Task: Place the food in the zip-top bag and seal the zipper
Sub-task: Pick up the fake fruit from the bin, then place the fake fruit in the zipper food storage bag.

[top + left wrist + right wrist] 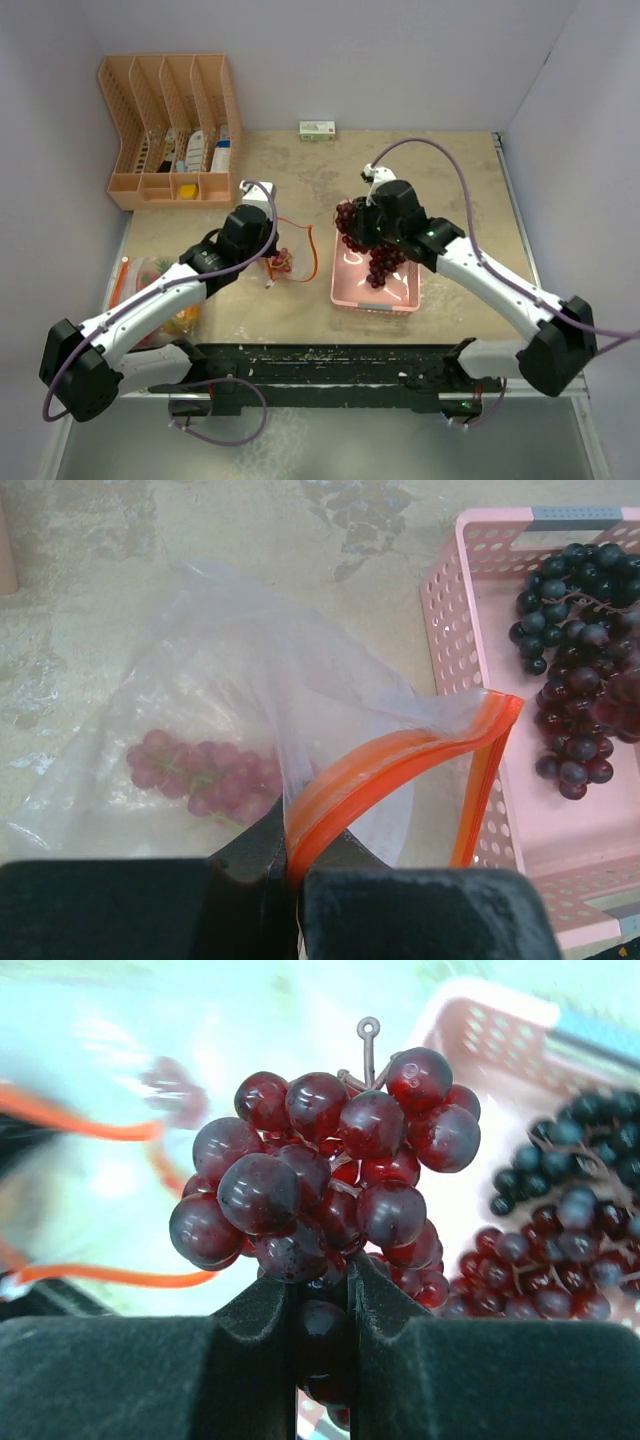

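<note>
Beside the pink perforated tray [450,600], the left gripper [290,855] pinches the orange zipper of the clear plastic bag [200,700]; above the tray, the right gripper [322,1300] clamps a dark-red grape bunch [320,1180].

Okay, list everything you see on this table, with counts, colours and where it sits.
Zip-top bags: two, clear, orange zippers, one left of tray, one filled at left edge.
Bagged grape bunch: one, pinkish red, inside bag.
Held grape bunch: one, dark red, above tray.
Tray bunches: at least two, dark purple and red, in tray.
Tray: one, pink, centre.
Colourful pieces: count unclear, left edge, partly under arm.
Organizer: one, peach, far left corner.
Small box: one, green-white, far edge.
Left hand: shut on bag zipper.
Right hand: shut on held bunch.
</note>
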`<state>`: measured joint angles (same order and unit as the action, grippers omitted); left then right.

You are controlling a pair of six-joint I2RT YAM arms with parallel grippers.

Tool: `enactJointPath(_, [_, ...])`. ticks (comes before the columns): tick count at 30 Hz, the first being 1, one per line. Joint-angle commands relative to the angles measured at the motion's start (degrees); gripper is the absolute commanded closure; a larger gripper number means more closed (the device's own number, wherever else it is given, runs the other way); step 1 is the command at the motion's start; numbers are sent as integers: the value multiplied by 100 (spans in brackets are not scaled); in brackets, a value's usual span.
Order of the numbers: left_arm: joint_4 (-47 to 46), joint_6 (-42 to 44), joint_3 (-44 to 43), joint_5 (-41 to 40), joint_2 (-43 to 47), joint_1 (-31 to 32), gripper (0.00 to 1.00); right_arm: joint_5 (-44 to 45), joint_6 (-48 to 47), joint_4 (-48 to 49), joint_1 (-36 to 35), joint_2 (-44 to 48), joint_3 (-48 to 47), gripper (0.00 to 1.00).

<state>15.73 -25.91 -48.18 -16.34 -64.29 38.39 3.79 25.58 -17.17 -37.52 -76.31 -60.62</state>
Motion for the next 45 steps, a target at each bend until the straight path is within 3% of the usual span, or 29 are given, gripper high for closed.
enactJointPath(1, [-247,18,-92,-70,-211,2,100,-1139,-489,482,-10,757,-105,97])
enactJointPath(5, [-225,-5,-318,61,-521,-4,100,-1874,-452,1165,-21,1282,232,97])
enactJointPath(10, [-168,-96,-599,499,-760,-3,100,-2272,183,2974,-66,1683,968,97])
enactJointPath(16, [75,-193,-878,832,-663,0,100,-1669,1108,5676,-225,1553,1909,98])
enactJointPath(24, [222,-329,-901,960,-419,-1,100,-922,1415,7223,-550,372,2080,98])
enactJointPath(31, [200,-284,-858,958,-439,-5,100,-684,1447,6884,-1133,-236,2436,97])
enactJointPath(36, [134,-258,-849,920,-466,0,100,-262,1301,6096,-1231,-296,2571,89])
enactJointPath(39, [132,-237,-885,952,-488,-5,100,107,972,5041,-1240,-429,2043,73])
enactJointPath(44, [80,-245,-873,999,-502,-2,100,167,460,3824,-1247,-849,1060,28])
enactJointPath(45, [68,-245,-867,1008,-507,-7,100,63,325,3685,-1249,-909,896,23])
